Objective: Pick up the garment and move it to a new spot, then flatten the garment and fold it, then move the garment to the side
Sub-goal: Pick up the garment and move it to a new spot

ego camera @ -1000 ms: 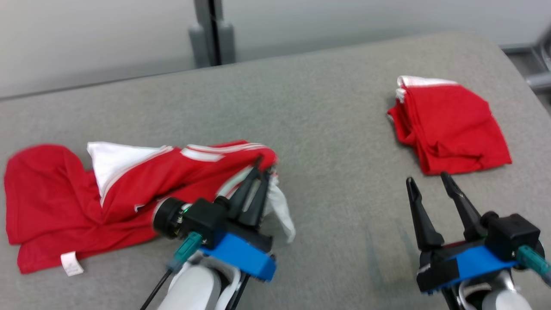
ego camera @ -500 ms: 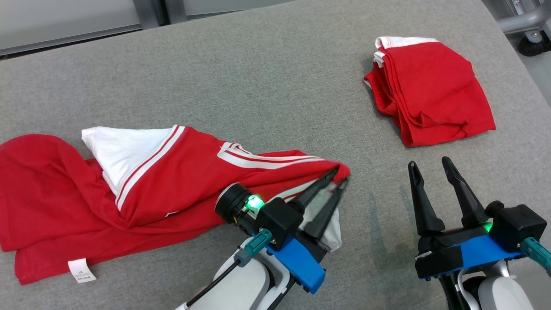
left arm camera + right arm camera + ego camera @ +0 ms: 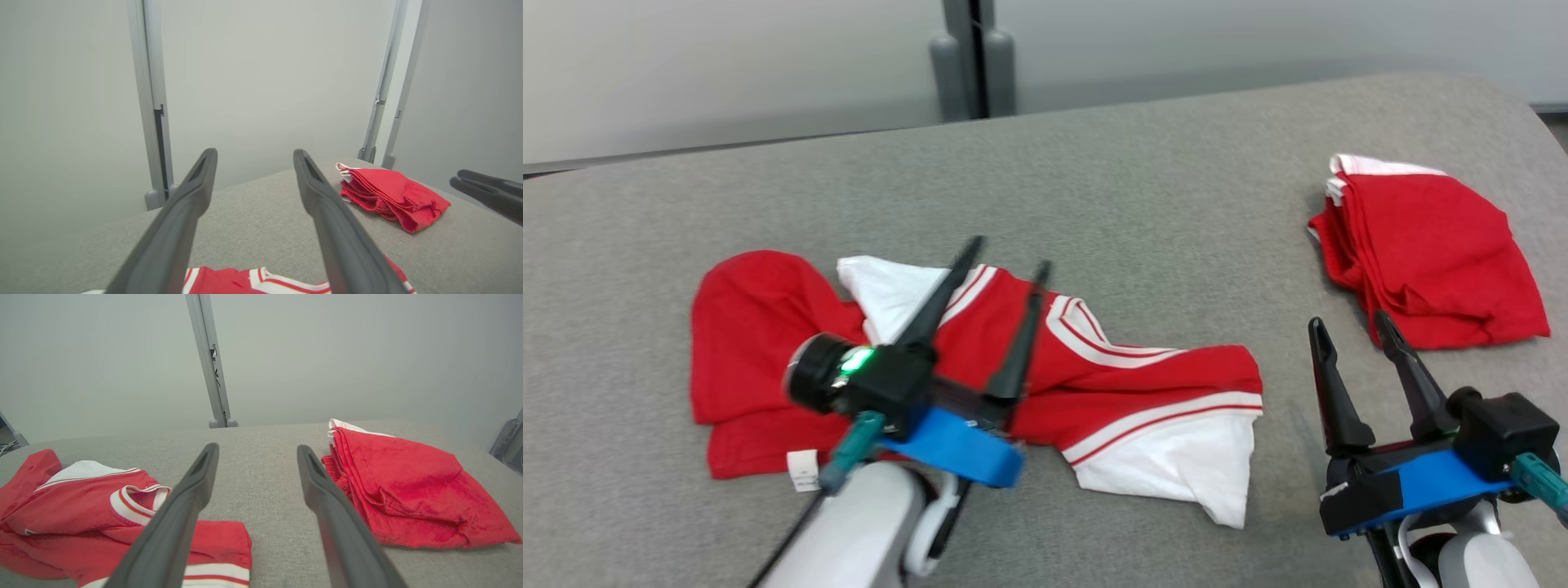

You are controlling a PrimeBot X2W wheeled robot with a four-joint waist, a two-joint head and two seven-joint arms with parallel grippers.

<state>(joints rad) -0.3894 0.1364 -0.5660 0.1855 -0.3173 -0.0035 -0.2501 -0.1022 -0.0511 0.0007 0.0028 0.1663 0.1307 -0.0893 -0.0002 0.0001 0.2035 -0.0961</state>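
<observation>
Grey table (image 3: 1094, 180): garment (image 3: 1143, 384) under spread left claw (image 3: 1009, 253).

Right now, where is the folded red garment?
In the head view the folded garment lies on the right side of the table, just beyond the open right gripper and well apart from the crumpled jersey at centre-left.

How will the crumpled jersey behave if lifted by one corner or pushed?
Likely floppy: the jersey lies in soft bunched folds, so it should drape and trail from one pinch. Probably light: the fabric looks thin. Pushed, it would likely bunch rather than slide on the textured grey table.
</observation>
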